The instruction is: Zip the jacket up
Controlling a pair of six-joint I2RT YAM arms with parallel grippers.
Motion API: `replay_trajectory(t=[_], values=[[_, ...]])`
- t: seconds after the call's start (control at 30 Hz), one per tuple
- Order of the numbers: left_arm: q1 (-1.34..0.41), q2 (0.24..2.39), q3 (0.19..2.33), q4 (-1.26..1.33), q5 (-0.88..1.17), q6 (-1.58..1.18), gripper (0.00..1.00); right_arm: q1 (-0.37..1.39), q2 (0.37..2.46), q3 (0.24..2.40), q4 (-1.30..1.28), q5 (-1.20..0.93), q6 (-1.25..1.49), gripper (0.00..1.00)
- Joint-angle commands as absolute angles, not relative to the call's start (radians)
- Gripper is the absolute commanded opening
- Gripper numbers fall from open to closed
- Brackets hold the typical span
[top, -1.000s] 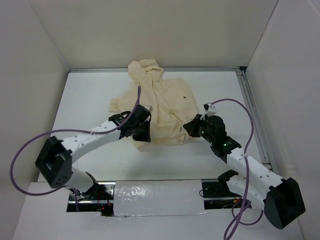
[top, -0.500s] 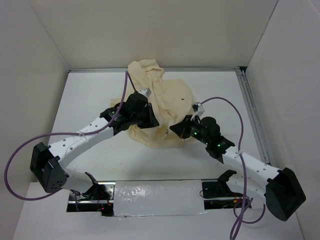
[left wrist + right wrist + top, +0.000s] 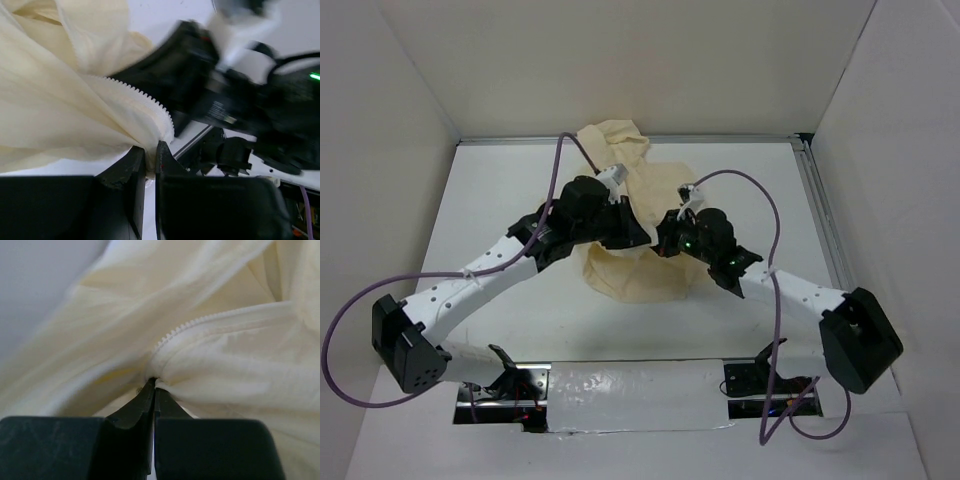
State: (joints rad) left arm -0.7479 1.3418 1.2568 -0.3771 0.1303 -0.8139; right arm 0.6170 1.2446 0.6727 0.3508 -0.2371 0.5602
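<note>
Both hands are on the jacket, which lies bunched mid-desk with its hood past the hands, at the far edge.

Left hand: fingers pressed nearly together, pinching a fold of cream fabric right where a row of zipper teeth ends. From this hand the teeth run up and away to its left.

Right hand: fingers pressed fully together on a tuck of fabric. A second row of teeth starts just above its tips and runs up to its right.

Key relation: the two pinches sit just beside each other over the middle of the jacket, one on each front edge, so neither arm is nearer. Judged long axis of the zipper: from the hands toward the hood. Slider not seen in any view, so I cannot tell which edge carries it.

Surface: smooth white desk, and limp cloth should slide and gather rather than hold tension.

Room: open desk to either side, walls on three sides. The tight spot is between the wrists, since the right arm's black housing fills the space straight ahead of the left hand.
</note>
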Motion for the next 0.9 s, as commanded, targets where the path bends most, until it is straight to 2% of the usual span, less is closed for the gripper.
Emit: replay_trajectory(t=[0.0,0.1,0.3,0.6,0.7,0.87], values=[[-0.75,1.266,1.27,-0.339,0.207,-0.779,0.0,0.612,1.353,0.727,0.351,-0.164,0.583,0.0],[-0.75,1.227,1.253,-0.365,0.198,-0.788,0.0,0.603,1.413,0.779,0.302,-0.066,0.594,0.0],[-0.749,1.17,1.224,-0.385,0.186,-0.782,0.0,0.563,1.448,0.792,0.301,-0.107,0.575,0.0],[-0.746,1.216,1.152,-0.475,0.118,-0.831,0.0,0.578,1.178,0.631,0.126,0.066,0.532,0.0],[-0.746,1.25,1.099,-0.466,0.103,-0.856,0.0,0.584,1.074,0.574,0.094,0.014,0.523,0.0],[-0.755,1.305,1.063,-0.413,0.094,-0.917,0.0,0.584,0.847,0.431,0.225,-0.199,0.597,0.0]])
